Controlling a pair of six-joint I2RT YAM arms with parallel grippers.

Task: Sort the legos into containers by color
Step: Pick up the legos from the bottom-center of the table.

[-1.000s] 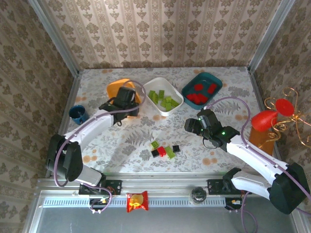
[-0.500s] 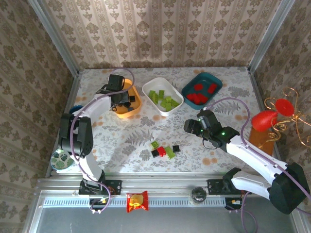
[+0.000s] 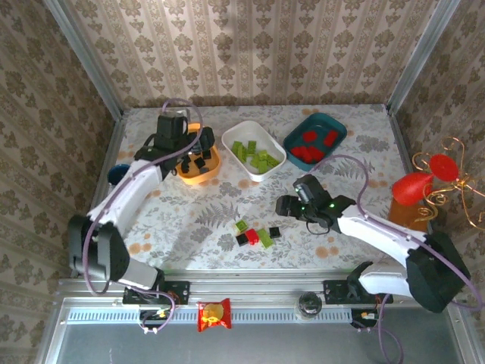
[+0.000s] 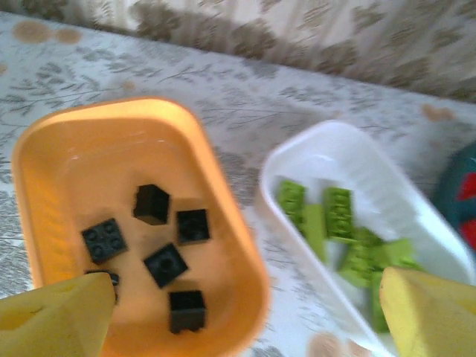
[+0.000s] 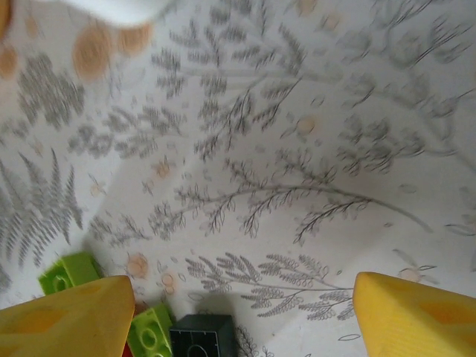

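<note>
- Directly beneath the left end effector, jaws spread wide and empty, several small studded black legos lie in the glossy orange tub.
- Just right of it, the white tub holds lime legos; farther right, the teal tub holds red legos.
- The right end effector, jaws wide, grips nothing; a black brick sits under it on the floral table, open room beyond.

Three tubs; two arms; six black bricks in tub.
</note>
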